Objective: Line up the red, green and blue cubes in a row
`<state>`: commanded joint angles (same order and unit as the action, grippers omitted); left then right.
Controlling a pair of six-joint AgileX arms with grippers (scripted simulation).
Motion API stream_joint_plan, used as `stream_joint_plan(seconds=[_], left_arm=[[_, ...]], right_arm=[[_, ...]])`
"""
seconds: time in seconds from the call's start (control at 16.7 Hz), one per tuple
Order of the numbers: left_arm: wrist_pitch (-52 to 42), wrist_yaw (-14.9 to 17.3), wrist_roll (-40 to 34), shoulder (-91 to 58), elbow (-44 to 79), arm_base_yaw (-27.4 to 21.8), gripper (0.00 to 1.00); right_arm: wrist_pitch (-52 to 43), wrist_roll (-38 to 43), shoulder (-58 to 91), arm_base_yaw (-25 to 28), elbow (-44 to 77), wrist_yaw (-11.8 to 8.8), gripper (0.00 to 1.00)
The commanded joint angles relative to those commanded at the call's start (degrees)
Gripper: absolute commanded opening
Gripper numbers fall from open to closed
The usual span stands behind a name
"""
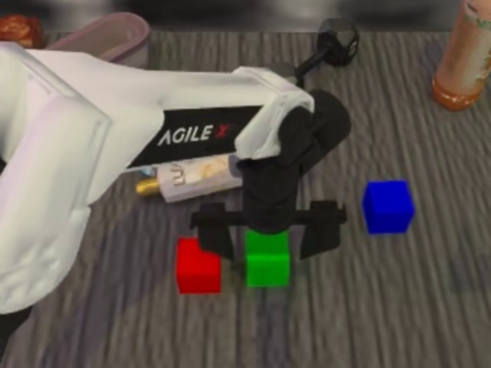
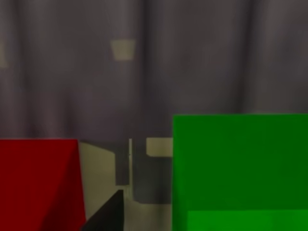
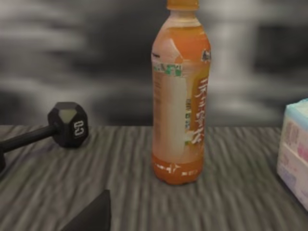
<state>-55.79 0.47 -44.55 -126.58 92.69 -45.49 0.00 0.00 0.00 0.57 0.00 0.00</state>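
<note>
- Top view shows the left tool [image 1: 267,230] reaching in over the table [image 1: 414,307], its two black fingers spread apart and hanging on either side of the green cube [image 1: 268,258].
- One finger [image 1: 217,232] stands between the green cube and the red cube [image 1: 198,266]; neither finger visibly presses the green cube.
- Red cube sits just beside the tool on its left side, close to the green cube with a narrow gap between them.
- Blue cube [image 1: 388,205] lies well off to the tool's right, slightly farther back than the other two.
- Left wrist view has the red cube [image 2: 38,183] and green cube [image 2: 240,168] close up, apart from each other.
- Right tool is out of the top view; I cannot tell its state. Its wrist view faces an orange bottle [image 3: 180,96] and a dumbbell [image 3: 67,124].
</note>
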Motion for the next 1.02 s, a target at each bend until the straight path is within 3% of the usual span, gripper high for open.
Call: stream_joint_plan(seconds=[0.42,0.78,1.02], left_arm=[[-1.00,-0.02,-0.02,0.21,0.91,0.15,1.00],[-12.84,-0.04,-0.15,3.29,9.17,1.10,1.00],[-13.99,-0.03,-0.09,3.85,10.18,1.24,1.00]], right_arm=[[0.00,0.00,0.00,0.00,0.00,0.00,1.00],[0.00,0.00,0.00,0.00,0.00,0.00,1.00],[0.00,0.00,0.00,0.00,0.00,0.00,1.00]])
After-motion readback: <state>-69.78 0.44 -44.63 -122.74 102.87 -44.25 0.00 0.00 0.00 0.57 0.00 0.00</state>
